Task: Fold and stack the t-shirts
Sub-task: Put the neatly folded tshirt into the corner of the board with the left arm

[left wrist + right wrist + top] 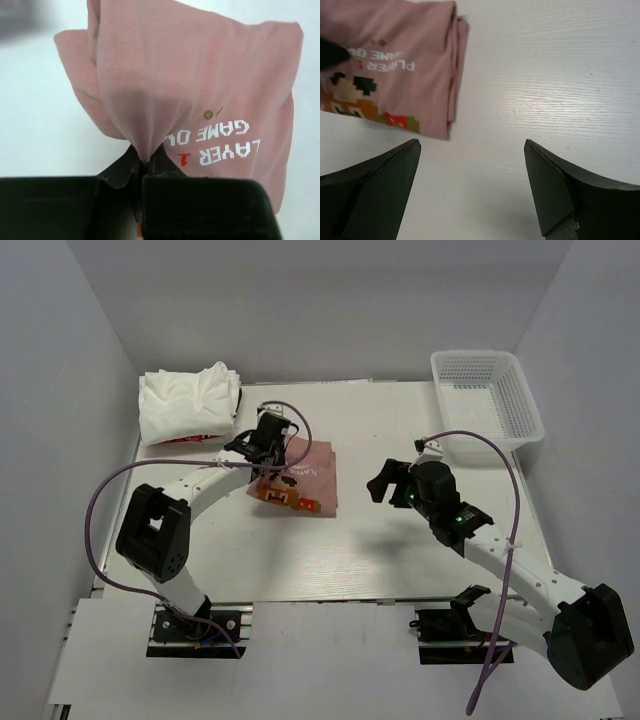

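Top external view: a pink shirt [312,475] lies folded on the white table [380,550], well to the left of the mesh basket [495,445] and nearer the arms than it. The fold is roughly rectangular, its longer side running from far to near with a slight tilt, and the pixel cartoon print is along its near edge. The left gripper [268,445] sits at the shirt's far-left corner. The right gripper [385,483] hangs over bare table between the shirt and the basket. A pile of white shirts [185,400] sits far left of the basket, level with it, with red print showing at its near edge.

Left wrist view: the left gripper [146,162] is closed tight on a pinch of the pink shirt [200,75]. The cloth is drawn up into a narrow peak between the fingers and fans out away from them. The white lettering appears upside down.

Right wrist view: the right gripper [472,145] stands wide apart and holds nothing, with only table between its fingers. The pink shirt [405,55] fills the upper left corner, its folded edge running up and down and its lettering upside down.
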`<state>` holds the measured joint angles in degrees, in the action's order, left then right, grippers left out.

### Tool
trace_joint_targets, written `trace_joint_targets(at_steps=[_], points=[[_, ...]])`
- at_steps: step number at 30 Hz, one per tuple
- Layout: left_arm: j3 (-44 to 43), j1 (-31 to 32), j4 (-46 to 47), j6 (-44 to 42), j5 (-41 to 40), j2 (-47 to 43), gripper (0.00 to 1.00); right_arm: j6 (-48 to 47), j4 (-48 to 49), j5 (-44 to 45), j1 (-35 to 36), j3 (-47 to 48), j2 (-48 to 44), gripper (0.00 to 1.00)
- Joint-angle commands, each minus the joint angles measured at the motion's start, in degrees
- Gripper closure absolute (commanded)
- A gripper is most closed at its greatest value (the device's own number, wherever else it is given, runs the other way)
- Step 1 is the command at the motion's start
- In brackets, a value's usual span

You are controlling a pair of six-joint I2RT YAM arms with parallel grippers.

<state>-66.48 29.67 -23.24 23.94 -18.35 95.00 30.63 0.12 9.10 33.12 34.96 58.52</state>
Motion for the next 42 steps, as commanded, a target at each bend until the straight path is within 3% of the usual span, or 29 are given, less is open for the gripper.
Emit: trace_joint_targets(at_steps=[1,10,17,29,36,42], points=[[-8.5,-0.5,-5.7,-10.3,-14.7,2.4,1.00,-3.1,0.0,5.0,-0.3,0.8,-2.1,0.10],[-24.0,-3.9,-5.3,-33.4,-22.8,8.3,1.00,-4.4,-3.4,8.7,-0.1,0.8,-3.2,0.10],[-27.7,-8.0,1.2,-46.9,-24.0,8.8,1.00,-4.4,-3.8,9.1,-0.3,0.0,-4.0,0.10],[-49.0,-13.4,-7.1,-50.1,-18.6,11.2,1.00,-3.6,-3.6,8.6,-0.2,-0.2,-4.8,0.10],[-50.7,-15.9,-7.1,-48.0,-15.8,12.5,1.00,-3.5,-3.7,9.2,-0.3,0.9,-4.5,0.10],[-51.6,-20.8,-3.0,-45.5,-17.2,19.9,1.00,-4.1,-4.3,10.3,-0.2,4.2,-1.1,0.10]])
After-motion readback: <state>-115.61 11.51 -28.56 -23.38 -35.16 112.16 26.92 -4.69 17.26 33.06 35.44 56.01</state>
